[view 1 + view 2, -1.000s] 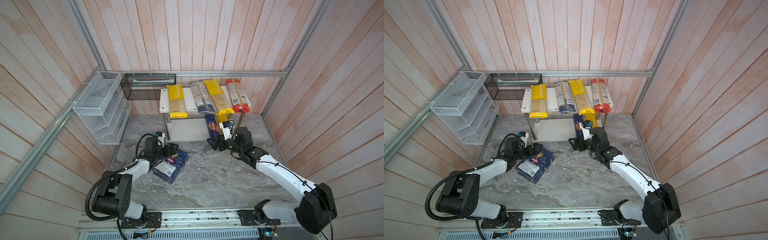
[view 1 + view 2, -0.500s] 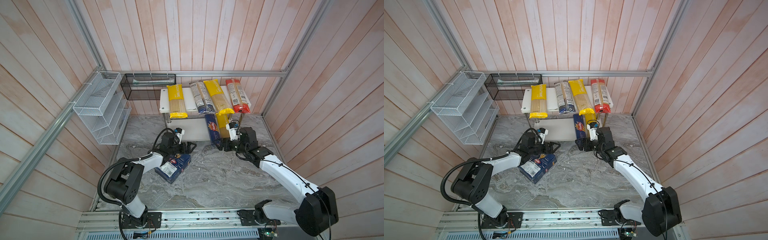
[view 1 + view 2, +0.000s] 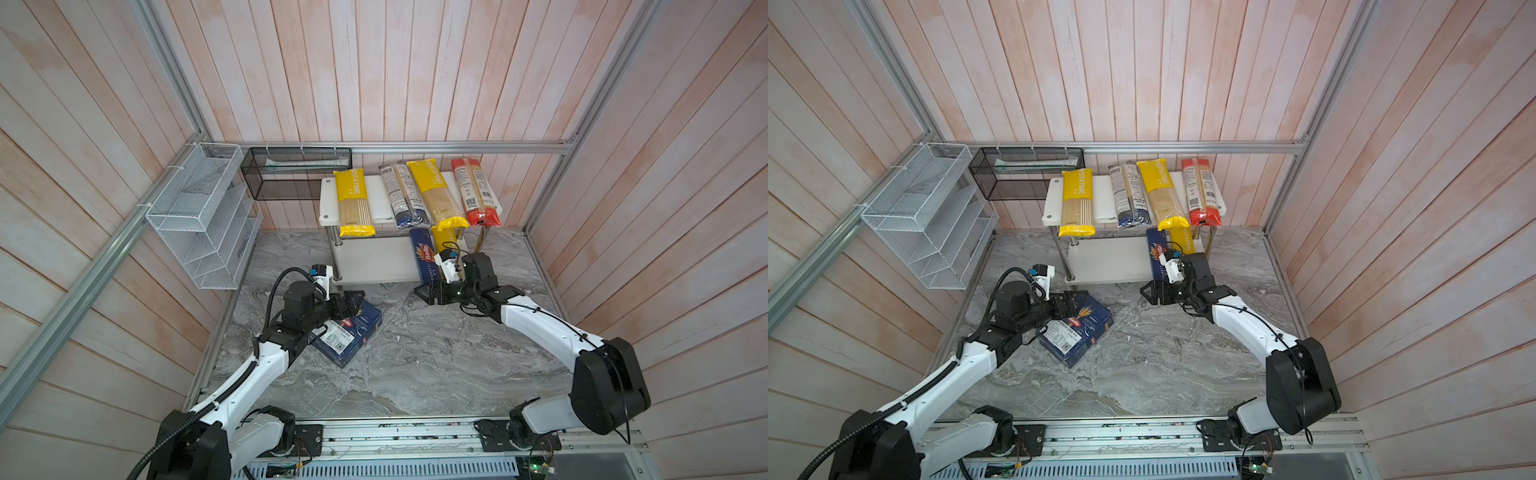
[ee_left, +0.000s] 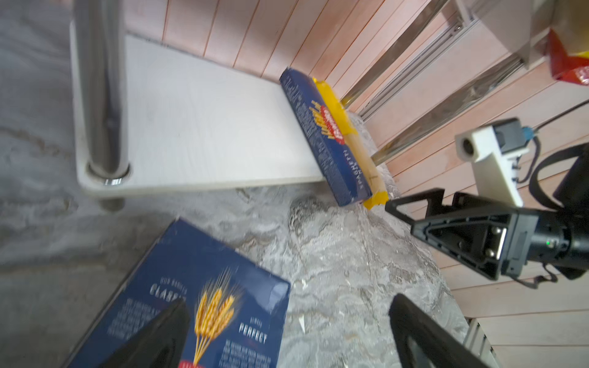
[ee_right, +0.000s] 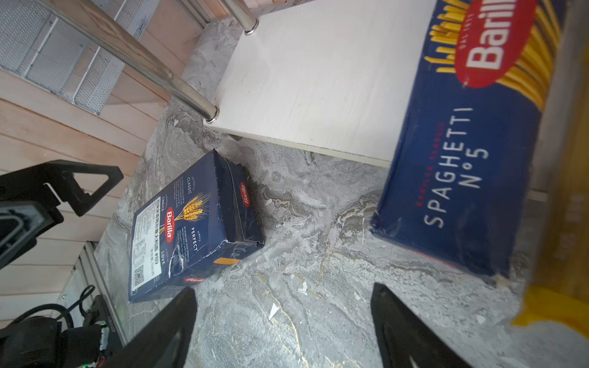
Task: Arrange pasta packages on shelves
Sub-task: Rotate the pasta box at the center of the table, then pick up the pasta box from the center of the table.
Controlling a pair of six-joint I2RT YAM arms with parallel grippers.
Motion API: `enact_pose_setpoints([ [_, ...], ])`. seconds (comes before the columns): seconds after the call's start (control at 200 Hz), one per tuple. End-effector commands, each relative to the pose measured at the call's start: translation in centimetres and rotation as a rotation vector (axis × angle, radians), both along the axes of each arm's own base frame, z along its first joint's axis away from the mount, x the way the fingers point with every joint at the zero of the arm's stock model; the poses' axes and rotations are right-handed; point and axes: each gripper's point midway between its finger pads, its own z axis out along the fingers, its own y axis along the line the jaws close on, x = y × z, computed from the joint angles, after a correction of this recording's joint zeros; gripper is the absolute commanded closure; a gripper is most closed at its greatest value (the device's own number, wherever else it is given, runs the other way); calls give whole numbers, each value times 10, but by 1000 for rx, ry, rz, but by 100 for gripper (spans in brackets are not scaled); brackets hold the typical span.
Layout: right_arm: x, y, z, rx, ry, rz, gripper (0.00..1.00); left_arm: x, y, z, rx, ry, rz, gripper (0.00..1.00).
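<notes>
**Top view, centre of frame:** the shelves [image 3: 376, 195], a white two-board rack on chrome posts, stand against the back wall. Upper board, left to right: a yellow bag [image 3: 352, 203] printed PASTATIME, its clear lower half showing straight spaghetti strands; a dark-ended clear bag [image 3: 401, 195] with a white label too small to read; a second PASTATIME bag [image 3: 436, 193]; a red-ended bag [image 3: 476, 193], its white label also illegible. All four lie lengthwise, their near ends past the board's front edge. At the right end of the lower board lies a narrow blue pack [image 3: 423, 259], which in the right wrist view reads "Barilla" and "SPAGHETTI N°5". It touches a third yellow bag [image 3: 445, 240] on its right, and its near end overhangs the board. Lower left of centre, the wide blue box [image 3: 353, 332] lies flat on the marbled worktop [image 3: 436, 357], apart from the rack. Its face reads "Barilla", "CLASSIC", "PERFECT", "CHOICE" and "LOVE", beside a wheat-ear drawing and a white sticker with a QR code. The left pincer [image 3: 350, 302] is open at the box's far corner, one finger over the printed face and the other over bare worktop, gripping nothing. The right pincer [image 3: 424, 293] is likewise open and empty, well above the worktop at the near end of the narrow pack. Upper left of frame: a white wire-mesh organizer [image 3: 199, 216] and a black mesh basket [image 3: 297, 174] holding a pale long item that cannot be identified.
</notes>
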Motion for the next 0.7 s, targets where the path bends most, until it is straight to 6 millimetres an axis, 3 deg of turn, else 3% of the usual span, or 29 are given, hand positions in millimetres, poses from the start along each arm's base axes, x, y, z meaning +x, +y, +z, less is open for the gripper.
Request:
enact_pose_setpoints([
  [0.0,-8,23,0,-47,-32,113,15,-27,17,-25,-32,112,85,0],
  [0.255,-6,51,-8,-55,-117,242,15,-67,34,-49,-195,185,199,0],
  [0.45,-3,69,-17,-36,-130,360,14,-80,57,-57,-72,247,335,0],
  [0.545,1,75,-24,-29,-144,385,15,-83,56,-56,-55,280,341,0],
  [0.695,-11,95,-30,2,-140,444,15,-90,54,-74,-24,357,346,0],
])
